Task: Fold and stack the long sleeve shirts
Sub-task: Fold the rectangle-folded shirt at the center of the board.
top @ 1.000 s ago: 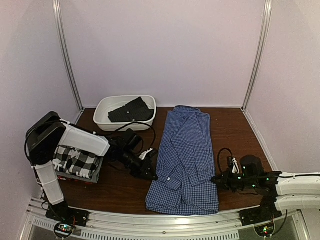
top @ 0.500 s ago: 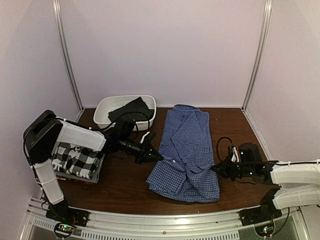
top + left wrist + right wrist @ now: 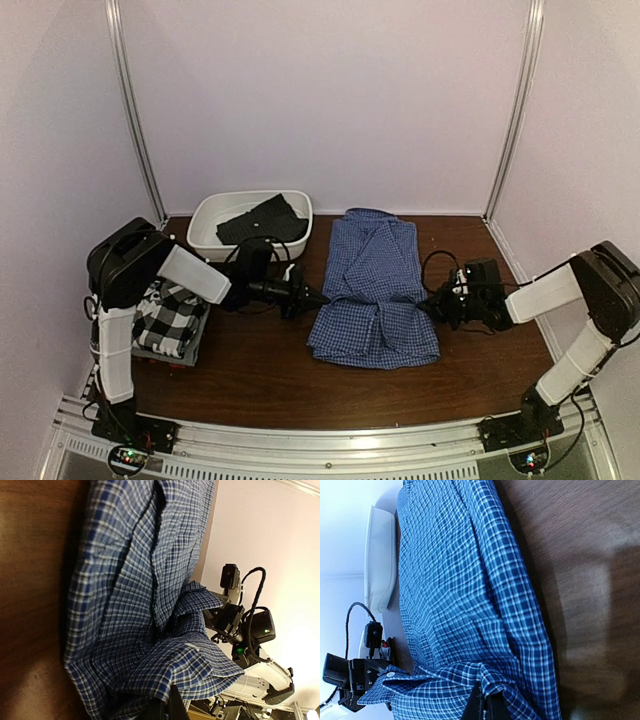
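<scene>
The left tool (image 3: 316, 298) and right tool (image 3: 433, 305), both clenched on the blue checked shirt (image 3: 375, 280), have lifted its near hem toward the far side, so the fold is underway.

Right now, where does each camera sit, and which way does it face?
Top external: above and behind the bases, looking down on the table; left arm and right arm show.
Left wrist: on the left arm, facing across the blue check shirt to the right arm; own fingers at bottom.
Right wrist: mirror of it, facing the left arm and white basin; own fingers at bottom.
Shared: both wrist views show the shirt, from opposite sides.
</scene>
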`<move>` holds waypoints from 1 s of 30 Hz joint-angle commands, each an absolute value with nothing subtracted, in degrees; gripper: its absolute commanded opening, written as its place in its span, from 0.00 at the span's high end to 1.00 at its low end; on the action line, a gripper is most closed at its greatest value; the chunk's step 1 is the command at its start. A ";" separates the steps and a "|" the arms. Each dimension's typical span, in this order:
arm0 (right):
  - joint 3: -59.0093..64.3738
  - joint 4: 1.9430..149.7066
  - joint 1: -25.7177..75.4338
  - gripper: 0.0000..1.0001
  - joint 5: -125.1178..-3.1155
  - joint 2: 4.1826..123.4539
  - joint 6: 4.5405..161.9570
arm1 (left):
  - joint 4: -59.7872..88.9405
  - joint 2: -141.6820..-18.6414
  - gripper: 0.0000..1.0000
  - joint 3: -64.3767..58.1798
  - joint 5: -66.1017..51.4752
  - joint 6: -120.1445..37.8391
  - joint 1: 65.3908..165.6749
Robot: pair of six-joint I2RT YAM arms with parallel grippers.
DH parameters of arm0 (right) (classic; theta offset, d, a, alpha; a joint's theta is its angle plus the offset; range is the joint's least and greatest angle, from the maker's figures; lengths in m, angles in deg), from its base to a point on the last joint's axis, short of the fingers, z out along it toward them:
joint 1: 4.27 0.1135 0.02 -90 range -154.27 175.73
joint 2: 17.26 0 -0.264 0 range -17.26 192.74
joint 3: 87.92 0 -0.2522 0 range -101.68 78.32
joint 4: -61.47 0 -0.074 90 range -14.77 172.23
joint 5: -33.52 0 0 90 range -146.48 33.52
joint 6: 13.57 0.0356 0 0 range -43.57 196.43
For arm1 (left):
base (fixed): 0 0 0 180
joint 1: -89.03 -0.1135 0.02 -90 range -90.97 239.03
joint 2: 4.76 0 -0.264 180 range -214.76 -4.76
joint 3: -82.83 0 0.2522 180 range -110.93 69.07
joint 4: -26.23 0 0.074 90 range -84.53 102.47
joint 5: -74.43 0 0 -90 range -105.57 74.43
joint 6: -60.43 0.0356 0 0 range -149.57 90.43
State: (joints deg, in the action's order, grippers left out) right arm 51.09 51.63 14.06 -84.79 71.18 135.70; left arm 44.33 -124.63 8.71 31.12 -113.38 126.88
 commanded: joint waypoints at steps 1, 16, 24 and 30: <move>47.29 47.09 13.48 0.96 -85.97 77.02 133.75 | 44.69 -125.49 1.00 6.36 26.11 -113.58 125.86; 48.56 58.86 14.13 0.51 -79.70 63.60 127.30 | 29.42 -117.71 0.42 4.72 23.12 -97.84 125.95; 54.26 61.97 15.77 0.39 -77.13 60.15 124.40 | 20.16 -115.99 0.33 6.65 23.62 -86.38 127.03; 56.97 65.03 18.80 0.36 -74.97 56.88 122.82 | 17.24 -113.66 0.33 10.19 23.60 -80.88 127.91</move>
State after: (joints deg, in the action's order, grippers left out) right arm 55.49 62.24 16.57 -78.21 60.19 124.95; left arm 20.72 -116.91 8.12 23.95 -87.66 127.05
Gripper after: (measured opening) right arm 0.632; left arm 0.668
